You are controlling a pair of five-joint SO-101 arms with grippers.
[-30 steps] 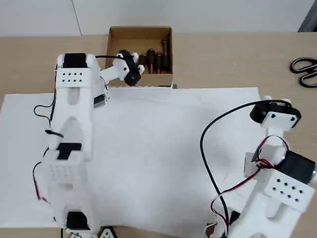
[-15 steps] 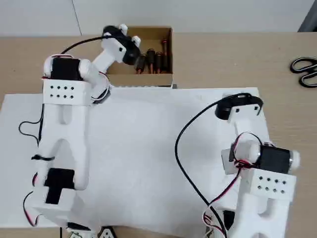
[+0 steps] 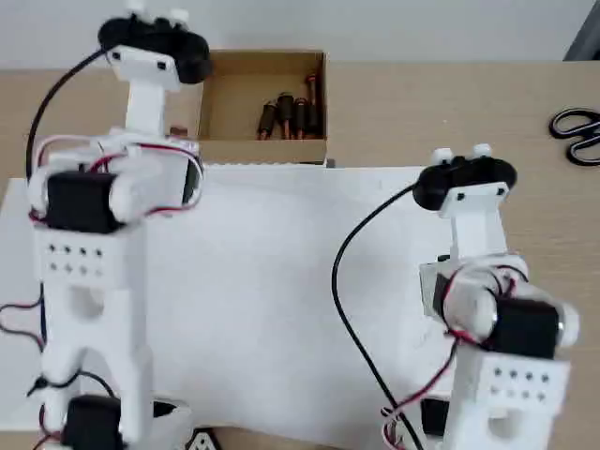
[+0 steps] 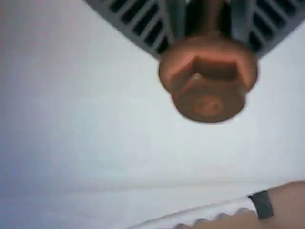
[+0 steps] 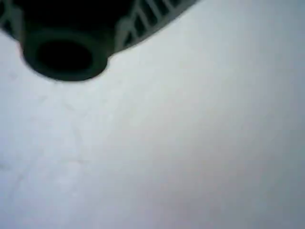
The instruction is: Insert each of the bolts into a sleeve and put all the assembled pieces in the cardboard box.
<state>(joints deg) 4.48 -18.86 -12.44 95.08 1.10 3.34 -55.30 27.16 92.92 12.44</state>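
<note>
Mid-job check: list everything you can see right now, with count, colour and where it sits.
cardboard box: one, brown, on the table beyond the sheet's far edge
assembled pieces: about four, copper and black, side by side in the box, toward its right in the high view
bolt: one, copper, in the left gripper
sleeve: one, black, in the right gripper
scissors: one pair, black, on the table at the high view's right edge
sheet: one, white, spread on the table under both arms
table: one, light wood
left arm, right arm: two, white with black motors
left gripper: closed on the bolt
right gripper: closed on the sleeve
</note>
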